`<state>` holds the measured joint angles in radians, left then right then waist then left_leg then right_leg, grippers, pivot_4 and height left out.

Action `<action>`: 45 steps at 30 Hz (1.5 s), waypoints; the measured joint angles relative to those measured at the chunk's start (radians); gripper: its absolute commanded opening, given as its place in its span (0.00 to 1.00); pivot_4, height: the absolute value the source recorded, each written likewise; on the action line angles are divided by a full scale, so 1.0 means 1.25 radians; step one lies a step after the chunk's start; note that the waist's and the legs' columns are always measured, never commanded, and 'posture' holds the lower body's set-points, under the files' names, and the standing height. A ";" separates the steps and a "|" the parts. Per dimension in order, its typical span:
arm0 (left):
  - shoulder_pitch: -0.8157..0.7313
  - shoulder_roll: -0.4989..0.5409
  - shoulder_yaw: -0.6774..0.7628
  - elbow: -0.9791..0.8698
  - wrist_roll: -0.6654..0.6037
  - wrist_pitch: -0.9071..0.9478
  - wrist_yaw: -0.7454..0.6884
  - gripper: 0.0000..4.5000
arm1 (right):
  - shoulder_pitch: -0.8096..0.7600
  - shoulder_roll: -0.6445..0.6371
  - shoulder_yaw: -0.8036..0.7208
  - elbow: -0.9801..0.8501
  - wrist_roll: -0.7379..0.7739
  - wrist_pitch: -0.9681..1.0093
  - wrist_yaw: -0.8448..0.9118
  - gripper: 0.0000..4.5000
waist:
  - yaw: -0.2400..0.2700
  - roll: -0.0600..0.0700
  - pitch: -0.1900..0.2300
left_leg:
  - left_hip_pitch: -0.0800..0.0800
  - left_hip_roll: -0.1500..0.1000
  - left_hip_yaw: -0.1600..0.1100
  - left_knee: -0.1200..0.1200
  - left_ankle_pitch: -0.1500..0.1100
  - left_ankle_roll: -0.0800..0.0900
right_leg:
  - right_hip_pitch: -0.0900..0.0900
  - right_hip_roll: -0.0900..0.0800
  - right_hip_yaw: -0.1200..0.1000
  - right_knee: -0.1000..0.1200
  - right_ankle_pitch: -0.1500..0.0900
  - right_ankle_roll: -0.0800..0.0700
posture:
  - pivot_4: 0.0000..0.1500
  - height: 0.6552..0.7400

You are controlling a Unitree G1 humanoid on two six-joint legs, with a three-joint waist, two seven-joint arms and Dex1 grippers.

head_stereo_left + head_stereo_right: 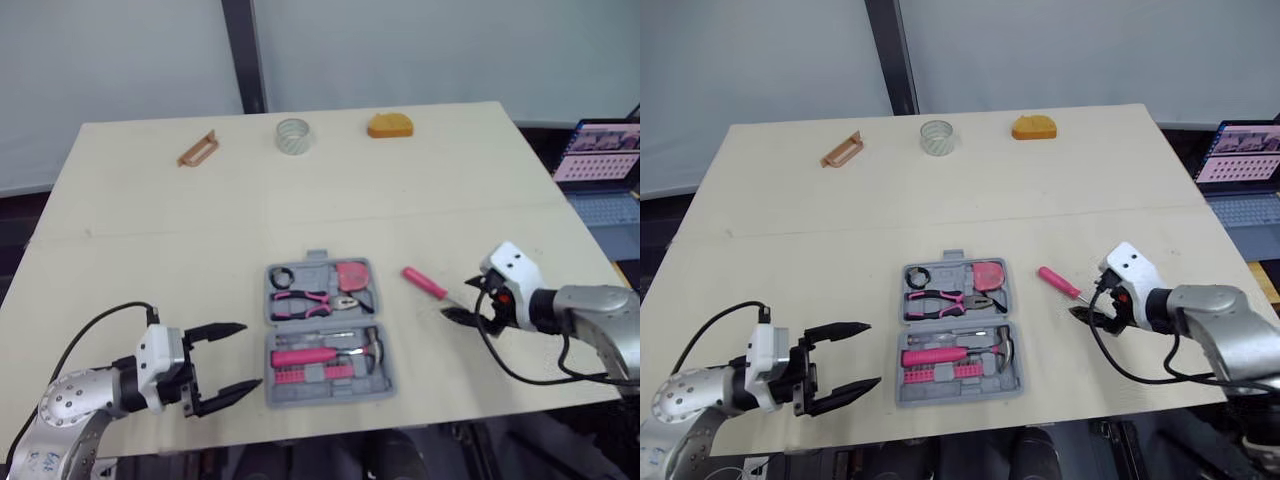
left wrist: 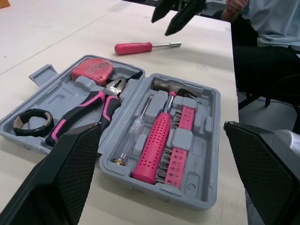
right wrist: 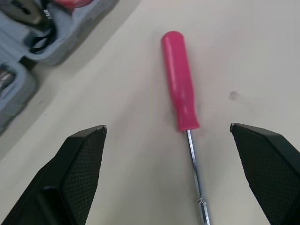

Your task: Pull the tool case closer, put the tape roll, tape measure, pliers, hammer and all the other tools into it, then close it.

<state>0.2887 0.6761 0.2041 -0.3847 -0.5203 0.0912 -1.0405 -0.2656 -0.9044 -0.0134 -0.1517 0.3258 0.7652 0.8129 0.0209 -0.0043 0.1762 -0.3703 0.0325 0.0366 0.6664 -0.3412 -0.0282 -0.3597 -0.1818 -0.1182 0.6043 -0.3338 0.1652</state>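
Left gripper [image 1: 248, 355]: near the table's front edge, just left of the tool case, fingers spread wide and holding nothing.
Brown bracket [image 1: 197, 149]: far left of the table [image 1: 150, 230], seen from the head views, well apart from both arms.
Tool case [image 2: 208, 122]: lies open and flat at the near centre of the table, between the two grippers.
Case, far half: the left wrist view makes out a black tape roll [image 2: 28, 131], pink-handled pliers [image 2: 93, 105] and a pink tape measure [image 2: 91, 71] in their moulded slots.
Case, near half: pink-handled hammer [image 2: 154, 145], a clear-handled screwdriver [image 2: 133, 136] beside it, and a row of bits [image 2: 176, 154].
Clear tape roll [image 1: 293, 135]: at the far edge, upright on its rim side.
Orange object [image 1: 389, 125]: far edge, right of the clear roll; what it is, I cannot tell.
Pink screwdriver [image 3: 180, 79]: on the bare table just right of the case, outside it.
Right gripper [image 1: 458, 317]: at the screwdriver's shaft end; its wrist view shows the fingers parted on either side, apart from the tool.
Person [image 2: 272, 23]: seated past the table's right edge, in the left wrist view.
Laptop [image 1: 600, 165]: open, off the table's right side.
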 measured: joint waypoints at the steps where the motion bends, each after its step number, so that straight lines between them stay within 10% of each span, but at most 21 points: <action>1: -0.001 0.000 -0.002 0.001 0.001 0.000 0.000 1.00 | -0.007 0.011 0.005 0.014 -0.009 -0.007 -0.004 0.99 | 0.000 0.000 0.000 | 0.000 0.000 0.000 0.000 0.000 0.000 | 0.000 0.000 0.000 0.000 0.000 0.000 | 1.00 1.00; 24: 0.040 -0.002 -0.013 -0.025 0.012 -0.003 0.025 1.00 | -0.146 0.135 0.104 0.311 -0.127 -0.140 0.009 0.99 | 0.000 0.000 0.000 | 0.000 0.000 0.000 0.000 0.000 0.000 | 0.000 0.000 0.000 0.000 0.000 0.000 | 1.00 1.00; 33: 0.035 -0.006 -0.013 -0.027 0.013 -0.004 0.035 1.00 | -0.155 0.145 0.102 0.315 -0.131 -0.123 0.009 0.12 | -0.001 0.000 0.000 | 0.000 0.000 0.000 0.000 0.000 0.000 | 0.000 0.000 0.000 0.001 0.000 0.000 | 1.00 1.00; 45: 0.030 -0.016 -0.017 0.011 0.017 -0.019 0.026 1.00 | -0.143 0.100 0.101 0.205 -0.116 -0.018 0.032 0.09 | 0.000 0.000 0.000 | 0.000 0.000 0.000 0.000 0.000 0.000 | 0.000 0.000 0.000 0.001 0.000 0.000 | 1.00 1.00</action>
<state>0.3259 0.6563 0.1829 -0.3707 -0.4988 0.0672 -1.0085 -0.4443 -0.7798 0.1131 0.1046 0.1807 0.7427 0.8526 0.0212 -0.0037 0.1763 -0.3707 0.0325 0.0366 0.6668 -0.3412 -0.0282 -0.3602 -0.1818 -0.1183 0.6050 -0.3338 0.1653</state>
